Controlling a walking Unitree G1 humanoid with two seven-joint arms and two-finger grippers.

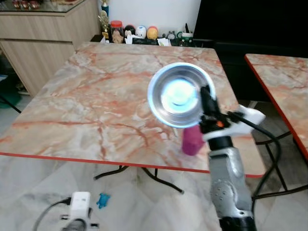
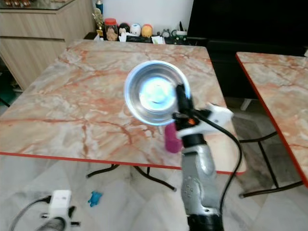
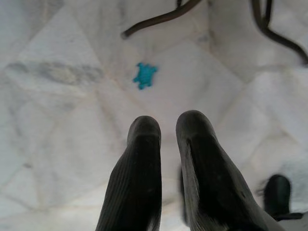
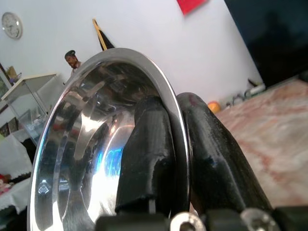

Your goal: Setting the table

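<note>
Head views / bowl: round shiny steel bowl held up on edge above the pink-veined marble tabletop, over its near right part, open side tipped toward the camera. Looks carried, not yet set down.
Head views / right gripper: right gripper has its black fingers pinched on the bowl's right rim. A rim pinch makes sense, the wall is thin and there is nothing else to grab.
Head views / bowl contents: nothing inside, just a bright blue-white glare on the bottom.
Head views / cup: magenta plastic cup stands by the near edge of the tabletop toward the right corner, partly hidden behind the gripper and under the bowl. Contents can't be told.
Head views / far edge: row of small jars and figurines along the far edge, well apart from the bowl.
Head views / second table: second marble table off to the right, separate.
Head views / floor: small blue turtle-shaped toy on the pale floor under the near edge.
Left wrist view / left gripper: left gripper hangs idle pointing at the floor, fingers slightly apart, nothing between them. Blue turtle-shaped toy lies beyond the tips.
Right wrist view / grip: one finger inside the bowl, the other outside, rim clamped between them. Bowl rides tilted, near vertical.
Judgement: needs levelling before lowering, and the cup below is close enough to get knocked.
</note>
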